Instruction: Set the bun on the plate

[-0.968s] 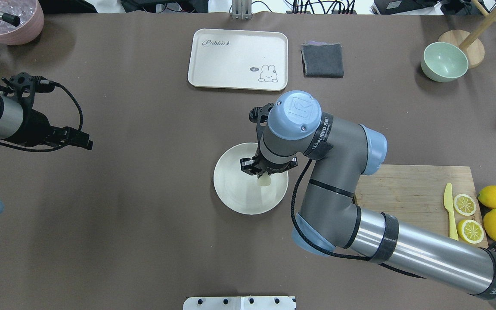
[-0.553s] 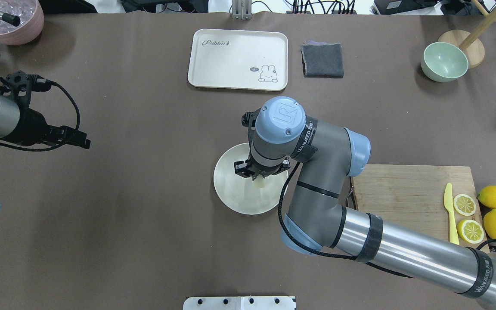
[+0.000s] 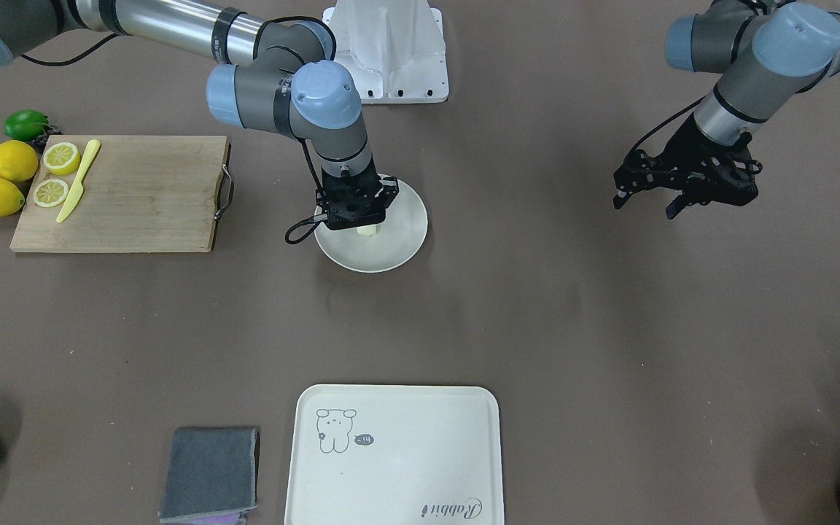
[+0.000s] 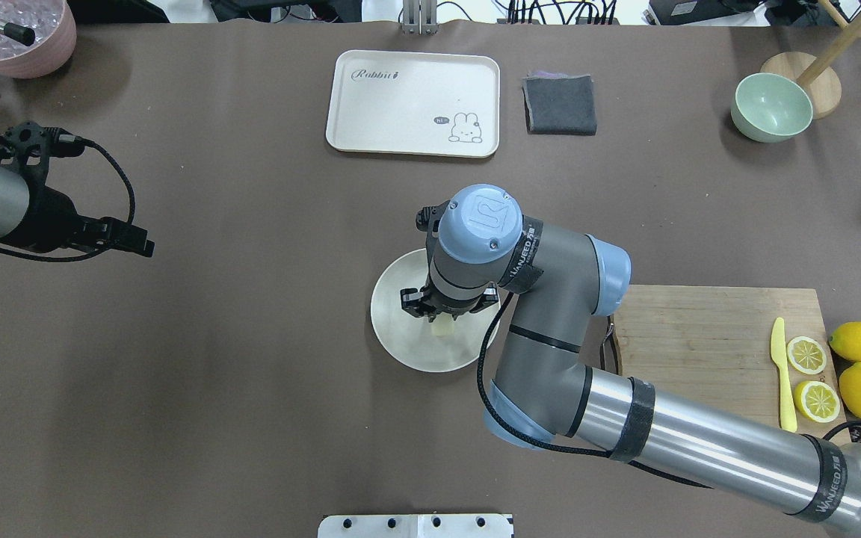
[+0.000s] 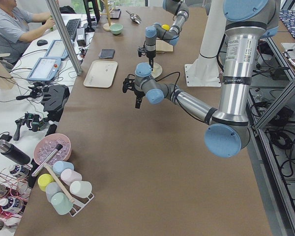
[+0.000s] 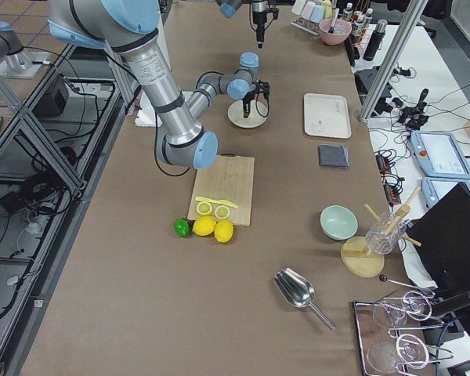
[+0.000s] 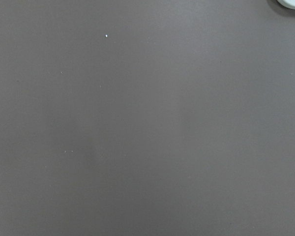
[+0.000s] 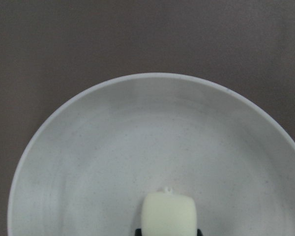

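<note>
Cream bun [image 8: 168, 215] being let go over the plate [image 8: 88, 147]

You see the right end effector [image 3: 366, 227] letting go of the bun, low inside the plate's rim; whether bun and plate touch, you cannot tell. Off to one side, the left end effector [image 3: 642, 209] hangs over the brown desk [image 4: 251, 373] with its fingers spread. Farther back lies the rabbit-print tray [image 4: 400, 97].

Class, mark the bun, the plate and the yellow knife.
bun [image 8: 168, 216], right wrist view, middle of its pale face.
plate [image 4: 400, 340], overhead view, bare floor left of bun.
yellow knife [image 4: 779, 359], overhead view, mid-length.
</note>
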Motion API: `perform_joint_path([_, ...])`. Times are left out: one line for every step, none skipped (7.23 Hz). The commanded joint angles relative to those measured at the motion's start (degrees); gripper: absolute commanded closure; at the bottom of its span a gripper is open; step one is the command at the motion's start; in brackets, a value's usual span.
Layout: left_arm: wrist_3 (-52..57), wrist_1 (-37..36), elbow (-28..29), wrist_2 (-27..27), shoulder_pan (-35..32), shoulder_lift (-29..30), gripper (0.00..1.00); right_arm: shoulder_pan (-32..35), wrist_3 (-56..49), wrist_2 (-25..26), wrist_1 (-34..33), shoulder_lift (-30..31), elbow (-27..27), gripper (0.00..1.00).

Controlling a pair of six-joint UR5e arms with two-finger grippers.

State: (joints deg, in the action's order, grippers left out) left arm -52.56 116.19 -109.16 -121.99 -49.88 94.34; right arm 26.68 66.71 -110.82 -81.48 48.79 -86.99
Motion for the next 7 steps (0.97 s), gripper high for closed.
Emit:
perform_joint_path([0.0, 0.0, -0.2, 0.0, 0.0, -0.3, 0.02, -0.1, 0.2, 0.1, 0.0, 0.1, -0.4, 0.0])
perform_joint_path([0.0, 0.0, -0.2, -0.2, 0.0, -0.3, 0.02, 0.6, 0.1, -0.1, -0.5, 0.3, -1.8, 0.0])
perform_joint_path([0.3, 0.0, -0.4, -0.3, -1.1, -0.9, 0.02, 3.1, -0.6, -1.3, -3.7, 2.6, -6.8, 0.0])
perform_joint_path([5.0, -0.3, -1.1, -0.4, -3.3, -3.2, 0.02, 6.4, -3.3, -1.9, -7.6, 6.6, -12.8, 0.0])
perform_joint_path([12.3, -0.4, -0.7, -1.4, -6.6, -6.2, 0.02, 12.2, -12.0, -5.5, -8.7, 12.6, -17.5, 0.0])
perform_joint_path([22.4, -0.4, -0.1, -3.4, -11.1, -10.8, 0.02, 19.7, -22.9, -10.2, -8.3, 20.0, -19.7, 0.0])
perform_joint_path([31.5, -0.5, 3.0, -5.3, -16.4, -13.8, 0.02, 27.7, -35.5, -14.2, -8.3, 25.5, -19.6, 0.0])
